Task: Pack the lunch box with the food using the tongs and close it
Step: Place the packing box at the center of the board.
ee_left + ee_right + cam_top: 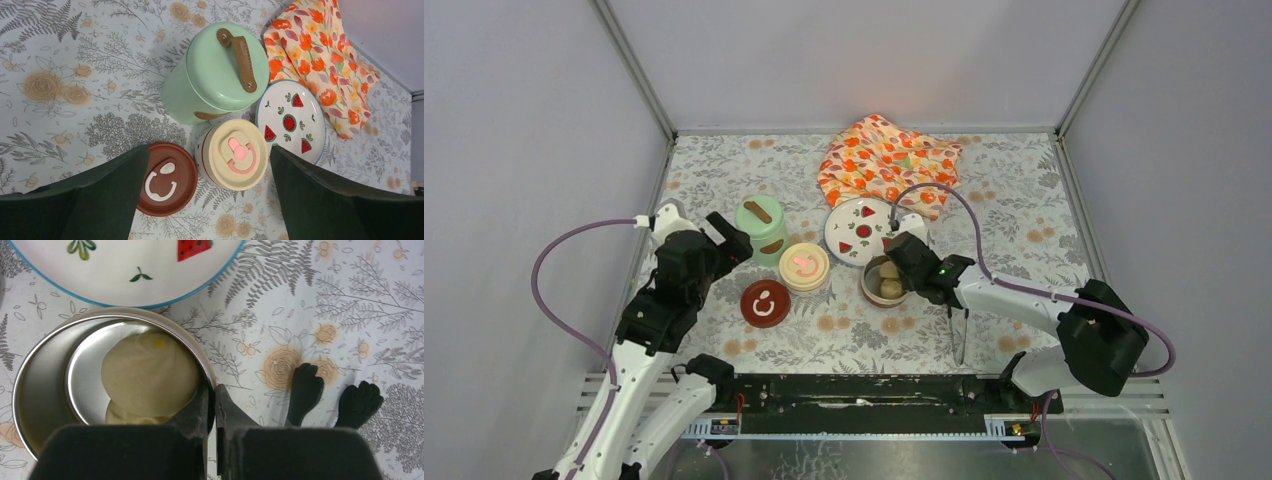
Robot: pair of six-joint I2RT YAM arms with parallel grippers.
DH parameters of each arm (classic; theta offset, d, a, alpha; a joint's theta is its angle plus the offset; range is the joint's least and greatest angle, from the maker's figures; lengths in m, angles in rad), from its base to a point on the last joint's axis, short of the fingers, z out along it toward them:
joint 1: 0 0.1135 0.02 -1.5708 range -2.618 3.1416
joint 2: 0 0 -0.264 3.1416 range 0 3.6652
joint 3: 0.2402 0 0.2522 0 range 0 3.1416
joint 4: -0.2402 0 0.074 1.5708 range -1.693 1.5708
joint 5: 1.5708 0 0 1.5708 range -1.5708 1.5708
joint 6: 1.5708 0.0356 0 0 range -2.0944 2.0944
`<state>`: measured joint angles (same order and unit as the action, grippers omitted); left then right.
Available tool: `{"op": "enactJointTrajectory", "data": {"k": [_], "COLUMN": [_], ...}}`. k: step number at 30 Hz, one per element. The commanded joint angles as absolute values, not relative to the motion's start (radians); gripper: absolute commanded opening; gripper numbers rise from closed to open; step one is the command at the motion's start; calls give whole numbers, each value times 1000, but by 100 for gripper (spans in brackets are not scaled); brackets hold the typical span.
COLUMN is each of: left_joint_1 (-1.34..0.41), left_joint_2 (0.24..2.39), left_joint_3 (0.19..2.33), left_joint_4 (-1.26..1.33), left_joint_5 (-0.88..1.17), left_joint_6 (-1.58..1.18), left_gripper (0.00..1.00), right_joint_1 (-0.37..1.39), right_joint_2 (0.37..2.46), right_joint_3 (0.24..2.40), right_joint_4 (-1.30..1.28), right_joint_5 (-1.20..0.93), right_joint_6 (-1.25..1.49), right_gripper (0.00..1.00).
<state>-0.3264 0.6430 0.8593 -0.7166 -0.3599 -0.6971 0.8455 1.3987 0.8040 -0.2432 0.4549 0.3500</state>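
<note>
The open steel bowl of the lunch box holds pale round balls of food. My right gripper is shut on the bowl's rim, one finger inside and one outside. The dark tongs lie on the table to the bowl's right, their tips beside my fingers. The mint-green pot, the cream-lidded pot and the dark red lid stand at the left. My left gripper hovers open above them, holding nothing.
A white plate with fruit prints sits just behind the steel bowl. An orange flowered cloth lies bunched at the back. Grey walls close in the table on three sides.
</note>
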Motion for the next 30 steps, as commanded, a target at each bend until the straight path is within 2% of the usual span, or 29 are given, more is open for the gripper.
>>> {"op": "enactJointTrajectory", "data": {"k": [1,3,13,22,30], "left_joint_1": [-321,-321,-321,-320,-321], "left_joint_2": [612,608,615,645,676], "left_joint_3": [835,822,772,724,661], "left_joint_4": [-728,-730,-762,-788,-790], "left_joint_5": [-354,-351,-323,-292,-265], "left_joint_6": [-762,-773,-826,-875,-962], "left_gripper": [98,98,98,98,98], "right_joint_1": [881,882,881,880,880], "right_joint_2": [1428,1425,1385,1195,1005], "right_joint_3": [814,806,784,698,528], "right_joint_4": [-136,-128,-120,-38,191], "right_joint_5": [504,495,464,567,672], "right_joint_6": [313,310,296,257,245], "right_gripper": [12,21,39,56,77]}}
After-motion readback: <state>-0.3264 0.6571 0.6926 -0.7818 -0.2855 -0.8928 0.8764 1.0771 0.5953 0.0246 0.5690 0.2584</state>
